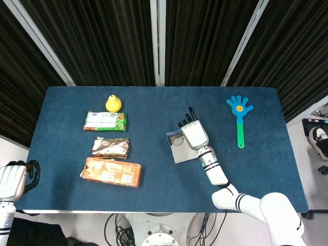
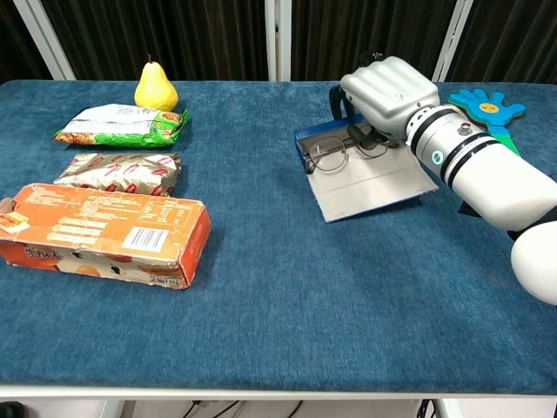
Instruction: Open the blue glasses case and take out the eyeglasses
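One hand does the work: the right hand (image 2: 387, 91) is over the far side of the open blue glasses case (image 2: 370, 174), fingers behind its far edge and thumb inside, though whether it truly grips the eyeglasses is hard to tell. Left hand (image 1: 13, 182) hangs off the table's near corner, fingers curled in. Snack packs' printing is too small to read.

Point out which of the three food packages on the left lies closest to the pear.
The green snack bag. It lies right beside the pear at the far end of the row; the brown packet and the orange box lie further toward the near edge.
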